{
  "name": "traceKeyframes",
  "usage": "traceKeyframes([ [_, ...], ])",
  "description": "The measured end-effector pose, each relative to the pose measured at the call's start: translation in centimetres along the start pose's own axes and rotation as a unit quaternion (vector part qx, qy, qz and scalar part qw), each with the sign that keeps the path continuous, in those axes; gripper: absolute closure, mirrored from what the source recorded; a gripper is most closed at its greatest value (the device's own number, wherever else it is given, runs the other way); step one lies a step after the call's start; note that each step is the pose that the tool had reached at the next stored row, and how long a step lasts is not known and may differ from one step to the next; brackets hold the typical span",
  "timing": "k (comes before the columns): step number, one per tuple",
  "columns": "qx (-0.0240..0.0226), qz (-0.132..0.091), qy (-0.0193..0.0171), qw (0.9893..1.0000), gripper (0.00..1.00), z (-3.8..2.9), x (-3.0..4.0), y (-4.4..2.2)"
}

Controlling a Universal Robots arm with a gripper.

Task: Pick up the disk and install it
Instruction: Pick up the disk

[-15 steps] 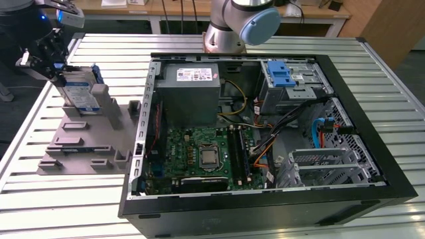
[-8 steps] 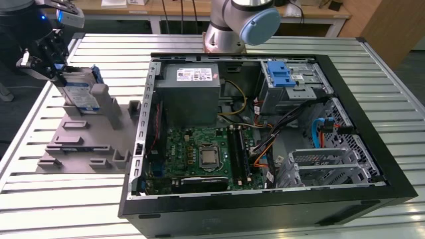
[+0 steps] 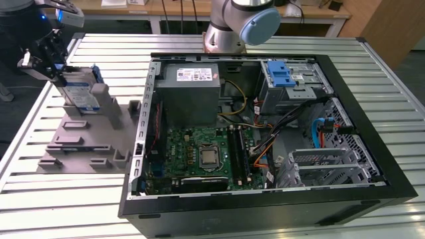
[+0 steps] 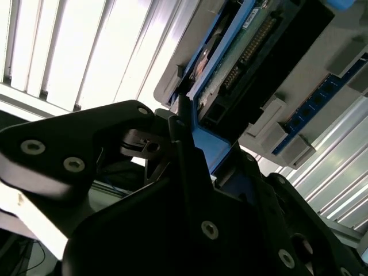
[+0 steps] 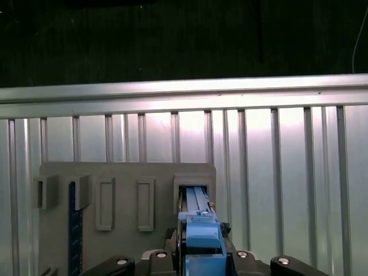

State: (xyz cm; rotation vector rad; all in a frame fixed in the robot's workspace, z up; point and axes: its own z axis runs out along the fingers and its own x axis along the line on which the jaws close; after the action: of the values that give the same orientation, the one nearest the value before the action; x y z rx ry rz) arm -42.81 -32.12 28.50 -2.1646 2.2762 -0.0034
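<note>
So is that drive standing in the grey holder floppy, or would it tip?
The disk is probably rigid and heavy for its size: a metal slab in a blue frame. Standing on edge in the grey fixture, it might tip if nudged.

The disk (image 3: 81, 93) is standing upright on one narrow edge in a slot at the 12 o'clock end of the grey fixture (image 3: 79, 145). It is sitting at about 10 o'clock in the exterior view and at 9 o'clock from the open computer case (image 3: 265, 144). Its silver face is showing a white-and-blue label, with a blue plastic carrier frame running round the edges. In the second wrist view the other face (image 4: 247, 49) is showing a dark circuit board inside the blue rim. The gripper (image 3: 59, 75) is clamping the disk's top edge, which is pointing toward 12 o'clock.
</note>
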Motion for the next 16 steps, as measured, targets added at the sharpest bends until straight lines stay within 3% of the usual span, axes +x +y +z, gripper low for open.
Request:
traceKeyframes([
  [3,0.0,-0.005,0.0008,1.0,0.63,-0.02,0.01,0.0],
  [9,0.0006,-0.005,0.0112,0.9999,0.63,-0.16,0.04,0.03],
  [16,0.0006,-0.005,0.009,0.9999,0.63,-0.16,0.04,0.09],
])
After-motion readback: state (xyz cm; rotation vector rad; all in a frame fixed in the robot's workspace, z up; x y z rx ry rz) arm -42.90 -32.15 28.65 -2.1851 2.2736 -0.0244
